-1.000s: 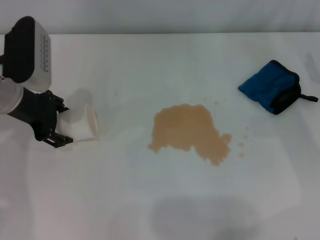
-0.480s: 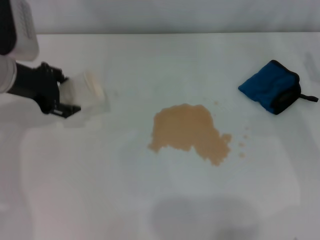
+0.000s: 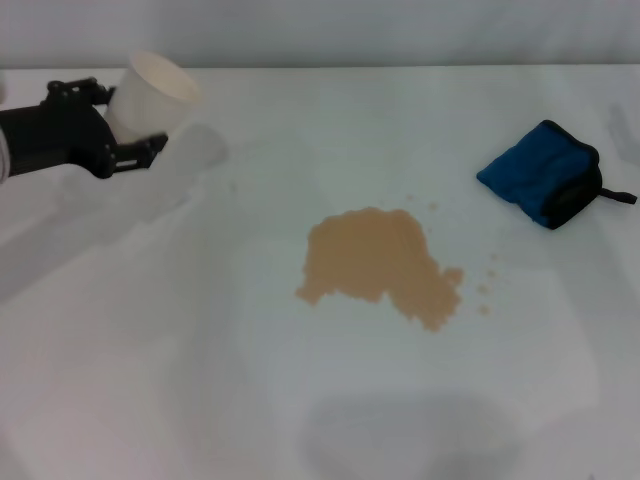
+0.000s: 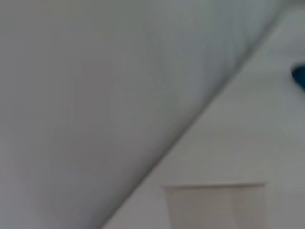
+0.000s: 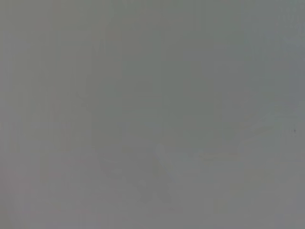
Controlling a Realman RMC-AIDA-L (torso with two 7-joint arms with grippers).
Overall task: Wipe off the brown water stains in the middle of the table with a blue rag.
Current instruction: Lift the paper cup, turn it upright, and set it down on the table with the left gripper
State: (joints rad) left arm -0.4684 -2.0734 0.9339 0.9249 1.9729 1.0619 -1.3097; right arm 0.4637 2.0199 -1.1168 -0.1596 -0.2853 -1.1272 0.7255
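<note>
Blue rag (image 3: 543, 173) untouched, far right of stains (image 3: 378, 266); paper cup (image 3: 150, 92) clamped in left jaws (image 3: 128, 128); right jaws unseen.

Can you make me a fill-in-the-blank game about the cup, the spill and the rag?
1. The left hand holds a white ____ up off the table.
2. The spill in the middle of the table is ____ in colour.
3. The rag lying near the table's right edge is ____ with black edging.
4. The rag and the spill are ____, not touching.

Missing words: cup; brown; blue; apart
</note>
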